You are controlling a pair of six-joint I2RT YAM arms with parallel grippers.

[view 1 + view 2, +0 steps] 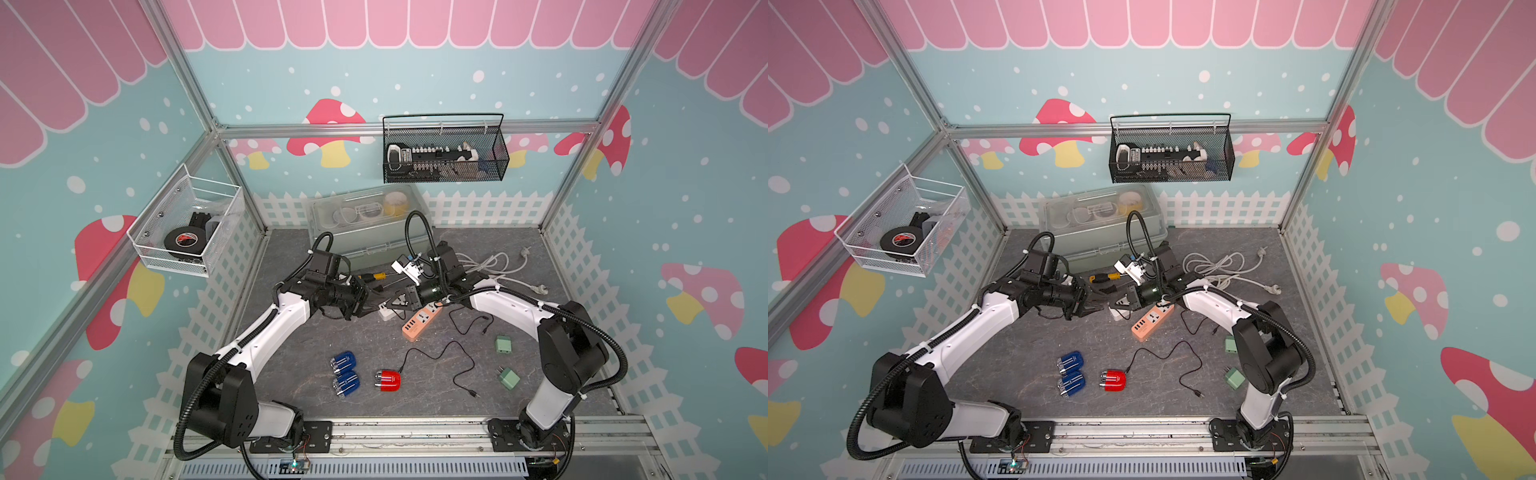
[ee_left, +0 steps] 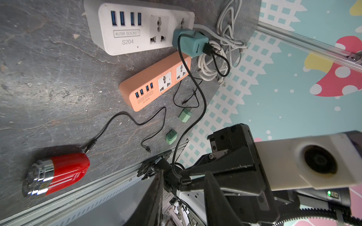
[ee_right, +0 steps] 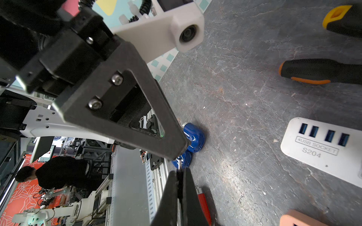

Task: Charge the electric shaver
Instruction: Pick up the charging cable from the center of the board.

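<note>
The red electric shaver (image 1: 387, 380) (image 2: 58, 172) lies on the mat near the front, and a loose black cable's tip (image 2: 89, 147) rests at its base. Two blue shavers (image 1: 344, 372) lie beside it. A teal charger (image 2: 191, 42) sits plugged into the white power strip (image 2: 137, 27). Its black cable (image 2: 203, 101) runs to my right gripper (image 1: 388, 305) (image 3: 180, 170), which is shut on the cable's plug (image 2: 186, 180). My left gripper (image 1: 370, 308) (image 2: 186, 174) faces it tip to tip, its fingers (image 2: 156, 195) apart on either side of that plug.
An orange power strip (image 1: 422, 322) lies just right of the grippers. Two green adapters (image 1: 503, 345) (image 1: 509, 378) and a second loose black cable (image 1: 469, 322) lie at the right. Screwdrivers (image 1: 374, 276), a plastic box (image 1: 370, 220) and coiled white cord (image 1: 490, 262) fill the back.
</note>
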